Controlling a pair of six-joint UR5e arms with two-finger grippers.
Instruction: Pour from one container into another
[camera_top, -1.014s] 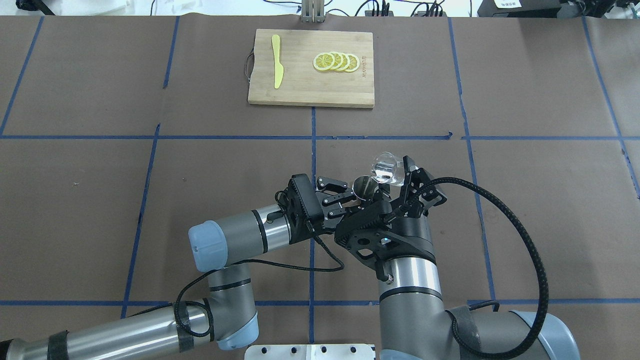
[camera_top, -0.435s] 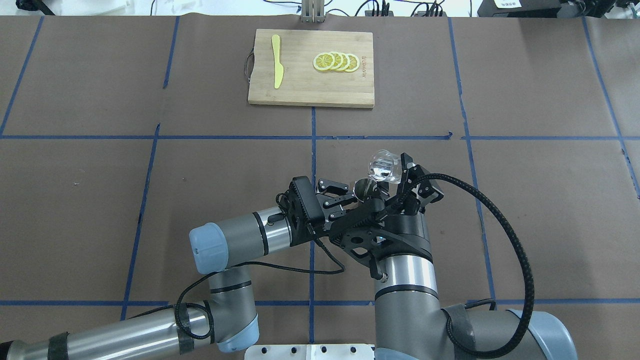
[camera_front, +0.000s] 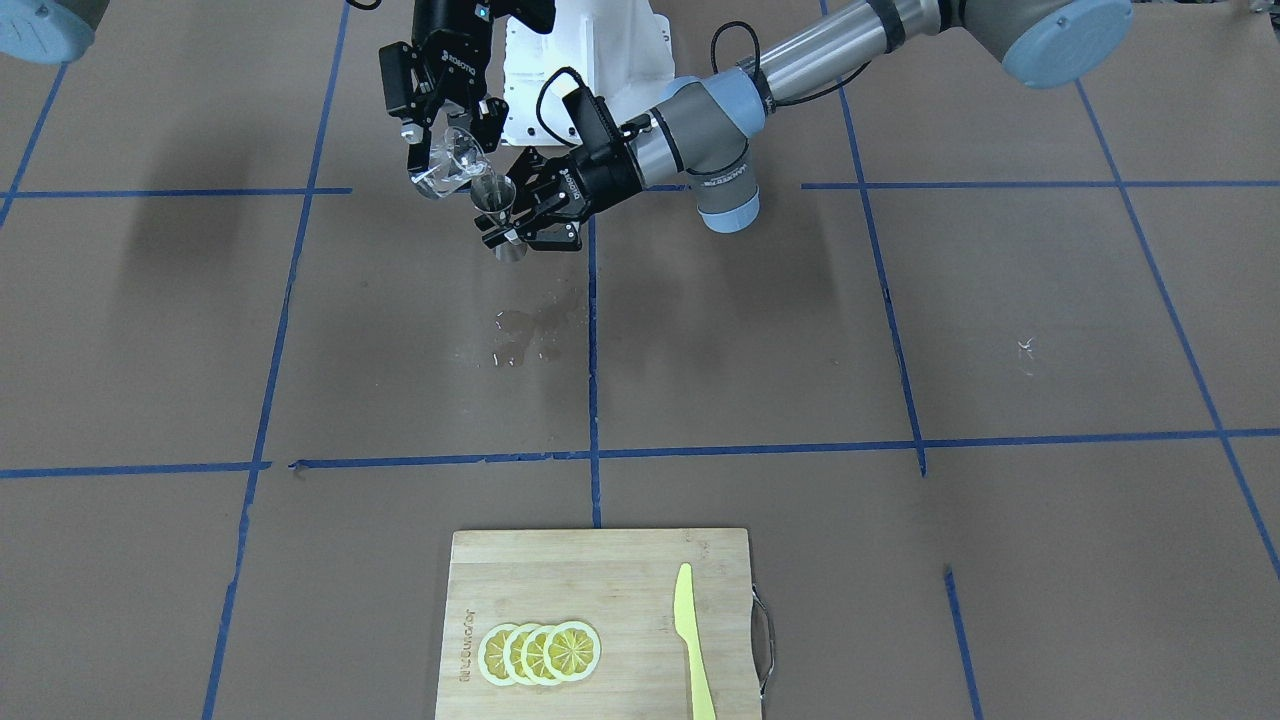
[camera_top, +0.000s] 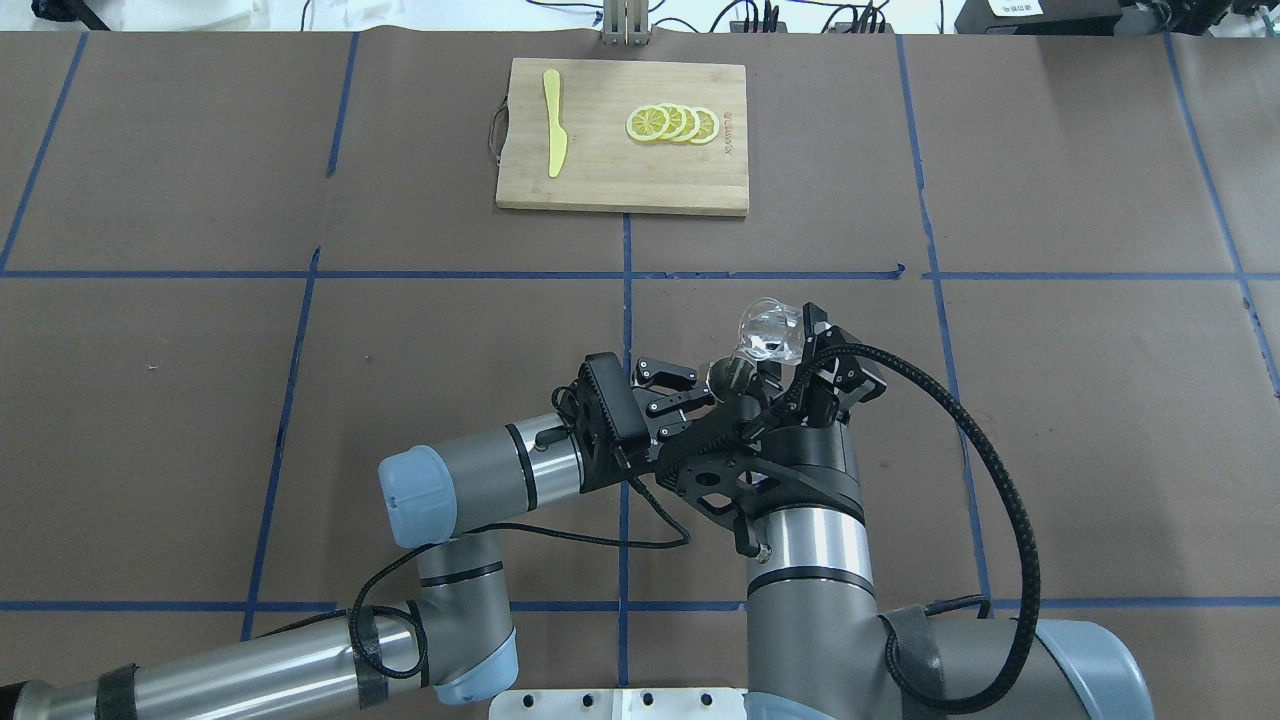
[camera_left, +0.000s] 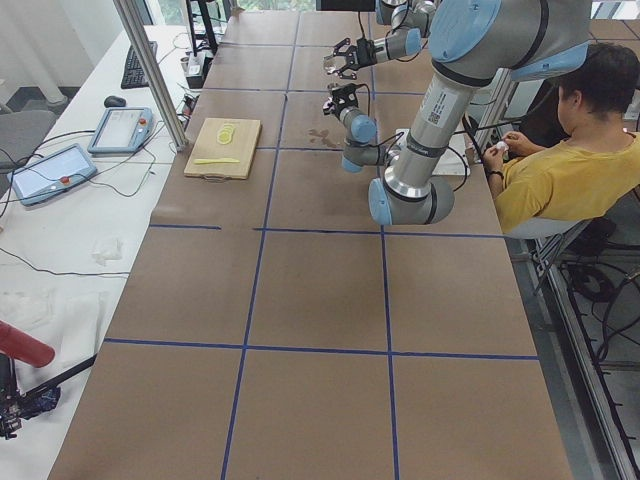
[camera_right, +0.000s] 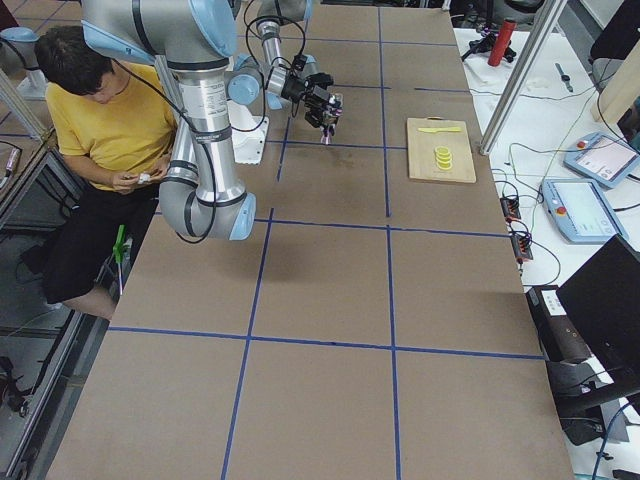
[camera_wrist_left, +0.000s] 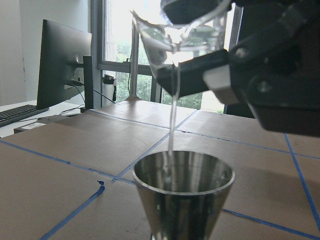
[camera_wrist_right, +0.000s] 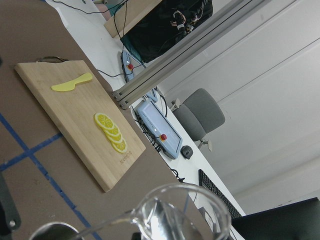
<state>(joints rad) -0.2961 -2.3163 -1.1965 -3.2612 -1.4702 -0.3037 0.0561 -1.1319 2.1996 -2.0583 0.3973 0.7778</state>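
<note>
The clear glass cup (camera_top: 768, 332) is tipped lip-down in my right gripper (camera_top: 788, 346), which is shut on it. Just below and left of its lip is the steel jigger (camera_top: 728, 375), held upright above the table by my left gripper (camera_top: 706, 392), shut on its waist. In the left wrist view a thin stream (camera_wrist_left: 172, 115) falls from the cup (camera_wrist_left: 180, 35) into the jigger's (camera_wrist_left: 184, 200) open top cone. From the front, the cup (camera_front: 446, 162) leans over the jigger (camera_front: 496, 208). The right wrist view shows the cup's rim (camera_wrist_right: 180, 215).
A wooden cutting board (camera_top: 600, 175) at the far middle carries several lemon slices (camera_top: 672, 124) and a yellow knife (camera_top: 553, 122). A wet patch (camera_front: 530, 335) marks the paper in front of the grippers. A seated person (camera_left: 570, 150) is beside the robot's base.
My right wrist has stayed nearly in place, with the cup tipped over the jigger. The left gripper and jigger have stayed put.
</note>
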